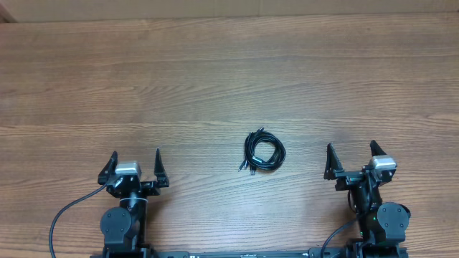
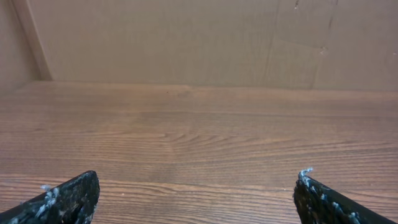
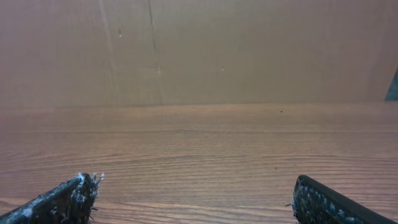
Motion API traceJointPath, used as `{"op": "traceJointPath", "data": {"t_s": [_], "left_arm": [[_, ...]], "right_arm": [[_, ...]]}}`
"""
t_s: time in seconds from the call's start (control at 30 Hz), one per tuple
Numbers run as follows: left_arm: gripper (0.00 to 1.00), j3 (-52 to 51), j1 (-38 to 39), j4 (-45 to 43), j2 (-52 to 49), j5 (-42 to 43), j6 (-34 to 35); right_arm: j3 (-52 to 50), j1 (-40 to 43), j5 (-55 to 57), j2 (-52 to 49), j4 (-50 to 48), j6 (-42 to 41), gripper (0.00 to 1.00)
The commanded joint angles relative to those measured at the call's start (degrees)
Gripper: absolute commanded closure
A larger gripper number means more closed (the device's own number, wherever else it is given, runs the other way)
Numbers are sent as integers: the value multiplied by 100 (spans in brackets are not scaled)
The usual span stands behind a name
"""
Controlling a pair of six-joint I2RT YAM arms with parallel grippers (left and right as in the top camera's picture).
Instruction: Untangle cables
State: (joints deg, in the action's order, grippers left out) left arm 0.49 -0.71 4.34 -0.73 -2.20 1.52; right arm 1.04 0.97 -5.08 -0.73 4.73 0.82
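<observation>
We see cables (image 1: 264, 152) in one small coil on table (image 1: 215, 72), between arms, nearer right one. We note left gripper (image 1: 136, 153) spread wide, holding nothing; right gripper (image 1: 351, 145) likewise (wrist views show only wood between fingers). Both sit apart from coil.

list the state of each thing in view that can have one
cables: bundled in one small coil, not yet untangled, touched by neither pincer
left pincer: open, empty, off to one side of the coil
right pincer: open, empty, off to the coil's other side
</observation>
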Motion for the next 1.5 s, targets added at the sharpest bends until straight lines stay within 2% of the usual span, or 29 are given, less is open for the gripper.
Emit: {"op": "traceJointPath", "data": {"t_s": [0.0, 0.97, 1.0, 1.17, 1.23, 1.37, 1.47], "left_arm": [[1, -22, 37, -15, 55, 15, 61], [0, -22, 37, -7, 48, 15, 61], [0, -22, 37, -7, 48, 15, 59], [0, -22, 37, -7, 48, 13, 59], [1, -22, 37, -7, 48, 15, 59], [1, -22, 37, -7, 48, 15, 59], [0, -22, 37, -7, 48, 15, 59]], "right_arm": [[-55, -33, 52, 57, -20, -39, 0], [-55, -33, 9, 57, -42, -70, 0], [-55, -33, -114, 57, -42, -173, 0], [-55, -35, -2046, 57, -166, -2041, 0], [-55, -35, -2568, 57, -170, -2509, 0], [-55, -33, -3075, 57, -284, -3604, 0], [-55, -33, -3237, 57, -691, -4089, 0]]}}
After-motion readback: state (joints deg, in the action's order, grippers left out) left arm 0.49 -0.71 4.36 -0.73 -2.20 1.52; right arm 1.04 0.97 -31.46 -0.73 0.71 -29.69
